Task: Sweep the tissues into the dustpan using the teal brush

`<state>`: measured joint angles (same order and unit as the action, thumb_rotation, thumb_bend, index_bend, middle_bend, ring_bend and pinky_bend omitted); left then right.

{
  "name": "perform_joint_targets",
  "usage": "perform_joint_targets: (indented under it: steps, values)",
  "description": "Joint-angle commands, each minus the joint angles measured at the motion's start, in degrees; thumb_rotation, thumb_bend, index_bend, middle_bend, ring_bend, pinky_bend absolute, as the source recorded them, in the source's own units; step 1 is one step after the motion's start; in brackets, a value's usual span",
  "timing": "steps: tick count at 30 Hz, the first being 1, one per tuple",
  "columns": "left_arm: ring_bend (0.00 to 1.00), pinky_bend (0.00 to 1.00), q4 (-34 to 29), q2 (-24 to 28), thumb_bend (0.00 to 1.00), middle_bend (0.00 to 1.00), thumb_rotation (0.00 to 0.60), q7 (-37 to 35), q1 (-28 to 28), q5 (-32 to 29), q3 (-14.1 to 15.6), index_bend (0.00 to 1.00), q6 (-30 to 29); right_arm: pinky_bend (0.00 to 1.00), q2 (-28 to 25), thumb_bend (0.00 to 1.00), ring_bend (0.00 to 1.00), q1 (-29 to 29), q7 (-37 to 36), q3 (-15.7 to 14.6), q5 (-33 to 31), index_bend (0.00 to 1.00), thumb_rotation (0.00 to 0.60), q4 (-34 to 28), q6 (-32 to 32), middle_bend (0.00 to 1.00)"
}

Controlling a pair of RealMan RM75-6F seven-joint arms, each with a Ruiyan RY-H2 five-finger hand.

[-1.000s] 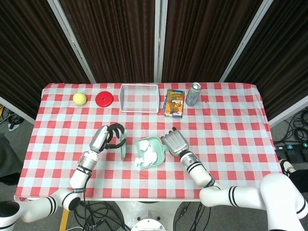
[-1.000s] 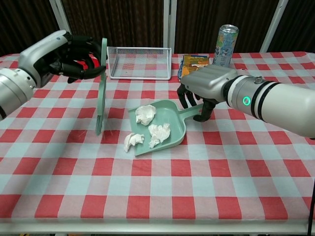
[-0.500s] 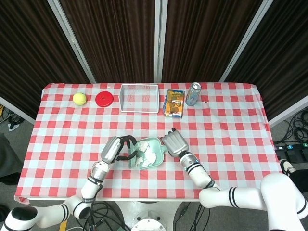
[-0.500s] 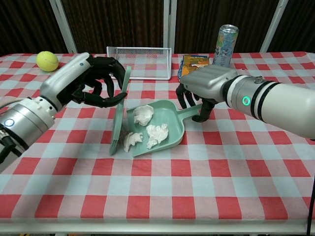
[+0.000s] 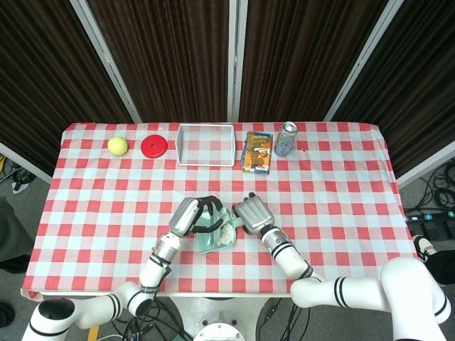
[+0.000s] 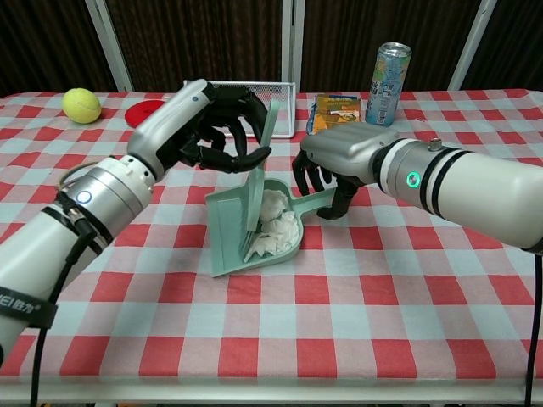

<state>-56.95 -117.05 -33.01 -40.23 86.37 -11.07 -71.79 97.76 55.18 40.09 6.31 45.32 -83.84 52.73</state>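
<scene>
My left hand (image 6: 199, 127) (image 5: 193, 214) grips the teal brush (image 6: 258, 174) near its top; the brush stands almost upright with its bristles down inside the dustpan. The mint-green dustpan (image 6: 227, 229) (image 5: 207, 244) lies at the table's middle, its mouth toward the left. White crumpled tissues (image 6: 276, 227) (image 5: 225, 233) sit bunched inside the pan against its back wall, right of the bristles. My right hand (image 6: 339, 165) (image 5: 249, 213) curls around the dustpan's handle (image 6: 321, 202) at the pan's right end.
Along the far edge stand a white wire basket (image 6: 242, 105), a yellow snack packet (image 6: 336, 108), a drink can (image 6: 386, 74), a red disc (image 5: 153, 145) and a yellow ball (image 6: 81, 105). The checked cloth runs to the table's near edge.
My left hand has swept the brush to the right, from left of the pan into it. The loose tissue at the mouth now lies inside. The pan has shifted and turned slightly.
</scene>
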Motion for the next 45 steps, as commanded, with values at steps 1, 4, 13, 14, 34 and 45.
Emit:
perform_joint_targets:
  steps: [1, 4, 13, 14, 34, 45]
  values:
    - [0.57, 0.85, 0.01, -0.41, 0.45, 0.55, 0.600, 0.00, -0.67, -0.24, -0.62, 0.55, 0.46, 0.22, 0.40, 0.42, 0.38, -0.52, -1.45, 0.17, 0.74, 0.70, 0.600, 0.83, -0.21, 0.63]
    - [0.57, 0.85, -0.31, -0.31, 0.45, 0.55, 0.600, 0.18, -1.31, -0.08, -1.13, 0.55, 0.44, 0.22, 0.42, 0.42, 0.38, -0.97, -2.51, 0.10, 1.44, 0.71, 0.600, 1.42, -0.23, 0.63]
    - [0.57, 0.85, -4.25, 4.00, 0.45, 0.55, 0.600, 0.99, -0.66, 0.60, -0.78, 0.55, -0.64, 0.22, 0.26, 0.41, 0.37, -2.20, -5.31, 0.27, 3.05, 0.70, 0.600, 2.70, -0.40, 0.63]
    - [0.57, 0.85, -4.82, 4.62, 0.45, 0.55, 0.600, 1.11, -0.45, 0.68, -0.67, 0.55, -0.84, 0.22, 0.30, 0.41, 0.37, -2.29, -5.55, 0.35, 3.13, 0.70, 0.600, 2.89, -0.42, 0.63]
    - [0.56, 0.85, -13.90, 25.43, 0.45, 0.54, 0.600, 21.30, 1.68, -8.70, 2.35, 0.55, 13.74, 0.22, 1.07, 0.07, 0.31, -3.12, -4.62, 1.49, 1.99, 0.30, 0.600, 3.35, 0.69, 0.48]
    - [0.54, 0.84, -18.62, 26.92, 0.43, 0.50, 0.600, 39.67, 0.95, -15.65, 2.13, 0.50, 16.55, 0.19, -5.62, 0.03, 0.18, -5.51, -3.56, 2.00, 4.04, 0.10, 0.600, -5.23, 6.25, 0.30]
